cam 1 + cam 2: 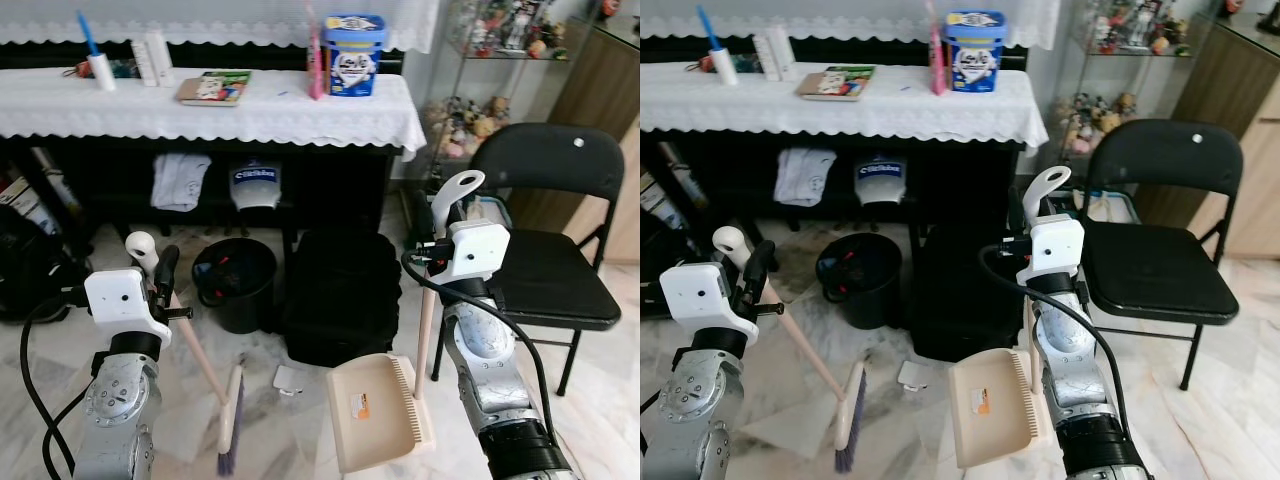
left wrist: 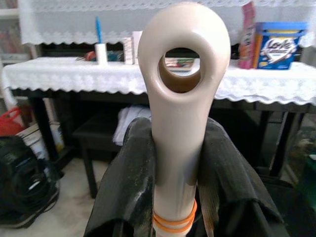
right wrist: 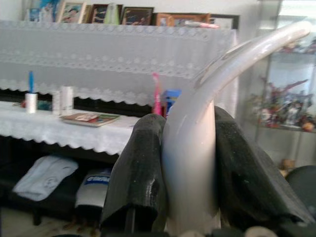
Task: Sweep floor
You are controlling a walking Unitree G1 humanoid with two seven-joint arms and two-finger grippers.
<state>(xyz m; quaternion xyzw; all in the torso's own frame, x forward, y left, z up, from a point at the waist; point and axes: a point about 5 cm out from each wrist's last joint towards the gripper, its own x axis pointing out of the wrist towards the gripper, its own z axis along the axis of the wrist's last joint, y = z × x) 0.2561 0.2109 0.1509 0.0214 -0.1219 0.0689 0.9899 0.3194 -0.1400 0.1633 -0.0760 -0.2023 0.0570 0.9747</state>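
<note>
left gripper [image 2: 175,197] clamps glossy looped broom [image 1: 200,370] | right gripper [image 3: 190,192] grips dustpan [image 1: 375,410], seemingly plastic

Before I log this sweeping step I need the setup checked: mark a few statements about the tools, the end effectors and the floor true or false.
1. The left end effector is shut on the cream long-handled broom. True.
2. The right end effector hangs open, holding nothing. False: it is shut on the handle of the beige plastic dustpan.
3. The broom's bristles rest on the marble floor. True.
4. The round black waste bin stands on the white-clothed table. False: it stands on the floor, in front of the table.
5. A small white scrap lies between broom and dustpan. True.
</note>
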